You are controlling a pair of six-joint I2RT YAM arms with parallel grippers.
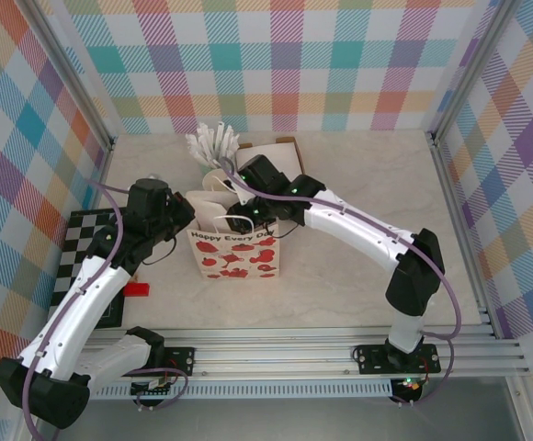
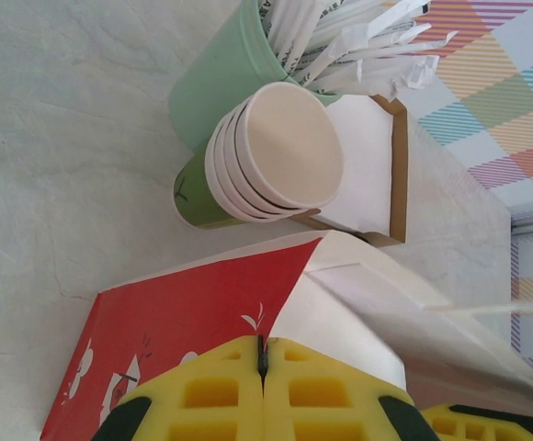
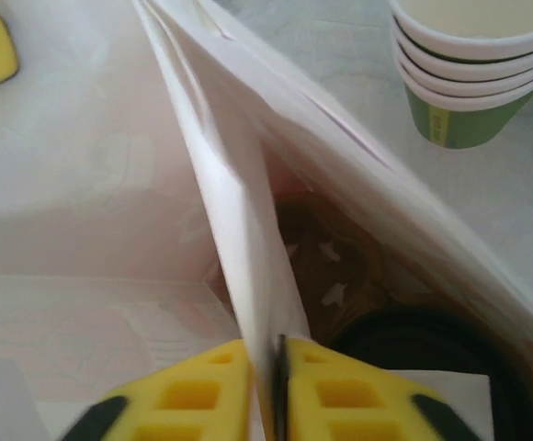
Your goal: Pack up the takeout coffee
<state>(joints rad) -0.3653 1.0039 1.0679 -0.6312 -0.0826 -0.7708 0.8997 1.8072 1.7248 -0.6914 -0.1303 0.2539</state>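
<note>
While R gripper (image 3: 272, 356) pinches bag (image 3: 221, 184) wall, coffee (image 3: 418, 335) inside, just beside.

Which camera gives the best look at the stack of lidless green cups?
Left wrist: the cup stack is whole, close, cream insides facing the lens. Right wrist crops it at the top right corner. Top external shows it small, partly hidden behind the paper bag.

Top external: high, behind, looking down on whole pale marbled table (image 1: 358, 276). Left wrist: close beside white-and-red paper bag (image 2: 193, 322), facing stacked green paper cups (image 2: 266, 161). Right wrist: close over bag mouth; same cups.
</note>
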